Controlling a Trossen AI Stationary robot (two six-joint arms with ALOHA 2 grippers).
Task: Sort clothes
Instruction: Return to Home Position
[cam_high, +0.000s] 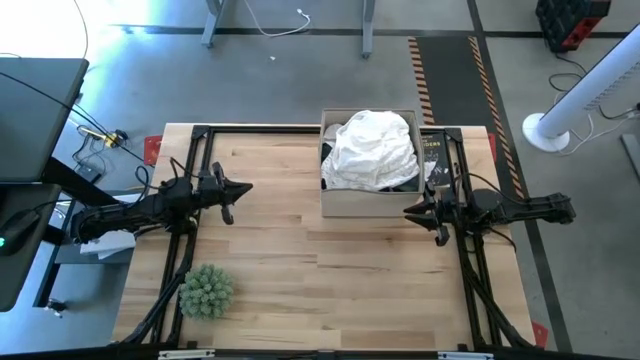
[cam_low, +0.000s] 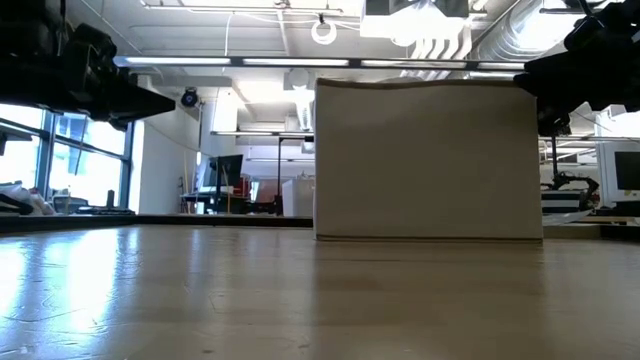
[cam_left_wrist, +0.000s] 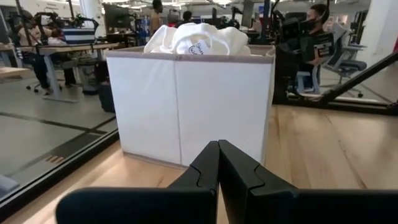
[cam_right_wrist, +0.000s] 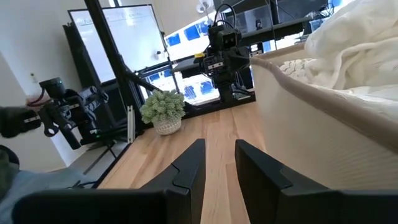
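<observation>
A large white garment (cam_high: 372, 148) lies heaped on top in a beige fabric bin (cam_high: 368, 203) at the table's far middle; a bit of black cloth (cam_high: 326, 180) shows under it. The bin also shows in the low view (cam_low: 428, 160) and the left wrist view (cam_left_wrist: 186, 106), and the white garment in the right wrist view (cam_right_wrist: 354, 50). The other clothes are hidden. My left gripper (cam_high: 245, 188) hovers left of the bin, shut and empty (cam_left_wrist: 218, 163). My right gripper (cam_high: 408, 211) hovers by the bin's right near corner, mostly shut and empty (cam_right_wrist: 219, 163).
A small spiky green plant ball (cam_high: 206, 290) sits at the table's near left; it also shows in the right wrist view (cam_right_wrist: 164, 111). Bare wood (cam_high: 330, 270) lies between the arms and toward the near edge. A dark label card (cam_high: 434, 152) lies right of the bin.
</observation>
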